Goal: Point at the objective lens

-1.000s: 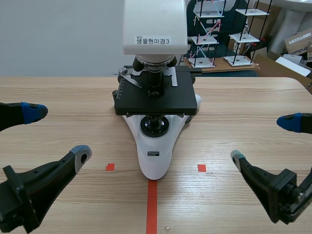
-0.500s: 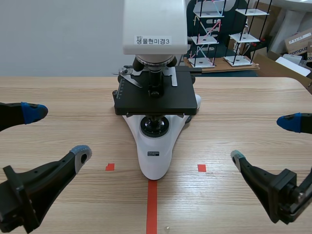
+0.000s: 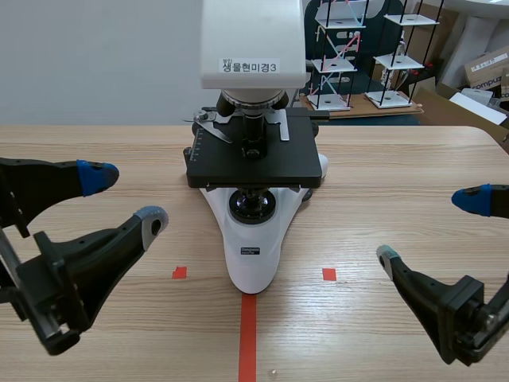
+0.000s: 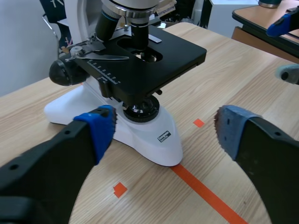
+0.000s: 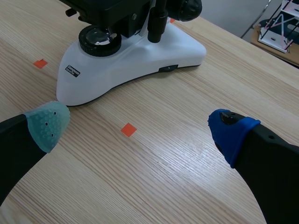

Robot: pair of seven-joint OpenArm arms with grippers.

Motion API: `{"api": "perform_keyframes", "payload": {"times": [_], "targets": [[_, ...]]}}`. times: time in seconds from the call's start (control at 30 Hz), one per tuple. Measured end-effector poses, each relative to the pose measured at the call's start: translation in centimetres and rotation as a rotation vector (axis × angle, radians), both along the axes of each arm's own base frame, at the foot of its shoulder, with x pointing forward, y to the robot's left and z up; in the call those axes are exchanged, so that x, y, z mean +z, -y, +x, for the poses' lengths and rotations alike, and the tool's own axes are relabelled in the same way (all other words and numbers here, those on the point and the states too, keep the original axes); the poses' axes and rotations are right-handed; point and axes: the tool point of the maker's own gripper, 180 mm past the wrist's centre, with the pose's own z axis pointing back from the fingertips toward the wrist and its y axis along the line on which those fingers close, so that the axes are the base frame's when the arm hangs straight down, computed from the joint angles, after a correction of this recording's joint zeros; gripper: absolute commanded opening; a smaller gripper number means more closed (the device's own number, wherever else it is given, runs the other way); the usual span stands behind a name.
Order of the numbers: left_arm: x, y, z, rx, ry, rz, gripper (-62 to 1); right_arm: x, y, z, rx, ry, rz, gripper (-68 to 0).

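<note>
– Two claws are hanging over the desk (image 3: 398, 167) on my screens, and both are standing open with nothing between their fingers. Where are you seeing the objective lens?

– I am seeing the objective lens (image 3: 253, 127) in the middle of the scene view. It is hanging under the white head of the microscope (image 3: 253, 255) and pointing straight down at the black stage (image 3: 278, 167). Through my left wrist camera, a second lens is angling off just beside it.

– And how is my left claw sitting?

– The left claw (image 3: 125, 198) is hovering to the left of the microscope, near the white foot but apart from it. Its blue pad (image 3: 97, 176) and grey pad (image 3: 149, 220) are aiming toward the microscope and touching nothing. The objective lens is sitting ahead of it and higher up.

– I am watching the right claw (image 3: 427, 229) hanging low on the other side, well apart from the microscope. Its wrist camera is showing me the white foot ahead of the fingers, with the round light lens (image 5: 97, 39) under the stage.

– A red tape line (image 3: 247, 334) is running along the desk from the foot's front tip toward the robot.
</note>
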Motion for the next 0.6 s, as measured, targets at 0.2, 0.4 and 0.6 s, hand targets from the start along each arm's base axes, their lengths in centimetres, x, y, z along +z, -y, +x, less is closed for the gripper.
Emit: {"api": "perform_keyframes", "payload": {"times": [0.2, 0.4, 0.6], "targets": [[-0.1, 1.3, 1.1, -0.025, 0.018, -0.023, -35.6, 0.0, 0.0, 0.0, 0.0, 0.0, 0.0, 0.4], [-0.1, 2.0, 2.8, -0.022, 0.044, -0.029, -49.3, 0.0, 0.0, 0.0, 0.0, 0.0, 0.0, 0.4], [0.0, 3.4, 3.8, -0.056, 0.062, -0.038, -57.0, 0.0, 0.0, 0.0, 0.0, 0.0, 0.0, 0.4]]}}
